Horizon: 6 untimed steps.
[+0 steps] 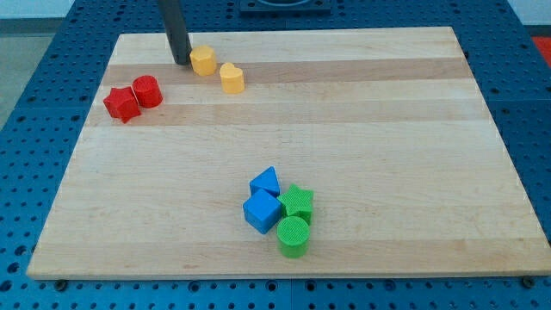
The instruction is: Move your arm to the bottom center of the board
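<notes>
My tip [182, 62] rests on the wooden board [362, 120] near the view's top left. It stands just left of a yellow hexagon block [203, 60], close to touching it. A yellow heart block [231, 77] lies right of and slightly below the hexagon. A red star block [121, 104] and a red cylinder [147, 91] sit together below and to the left of the tip. Near the bottom centre, a blue triangle block [266, 182], a blue cube [262, 211], a green star block [298, 201] and a green cylinder [293, 236] form a tight cluster.
The board lies on a blue perforated table [43, 77] that shows on all sides. The dark rod [174, 26] rises out of the view's top edge.
</notes>
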Available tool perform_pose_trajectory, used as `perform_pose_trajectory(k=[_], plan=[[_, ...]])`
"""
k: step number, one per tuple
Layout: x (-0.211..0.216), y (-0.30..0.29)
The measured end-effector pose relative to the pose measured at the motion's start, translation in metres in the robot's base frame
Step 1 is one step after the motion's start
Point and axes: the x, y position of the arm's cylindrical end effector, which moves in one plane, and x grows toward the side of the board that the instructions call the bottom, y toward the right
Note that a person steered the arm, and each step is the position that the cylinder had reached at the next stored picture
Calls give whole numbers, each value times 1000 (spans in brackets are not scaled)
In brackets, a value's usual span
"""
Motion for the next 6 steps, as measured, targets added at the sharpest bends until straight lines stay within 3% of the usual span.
perform_pose_trajectory(k=[2,5,6], plan=[[19,59],[27,34],[70,34]])
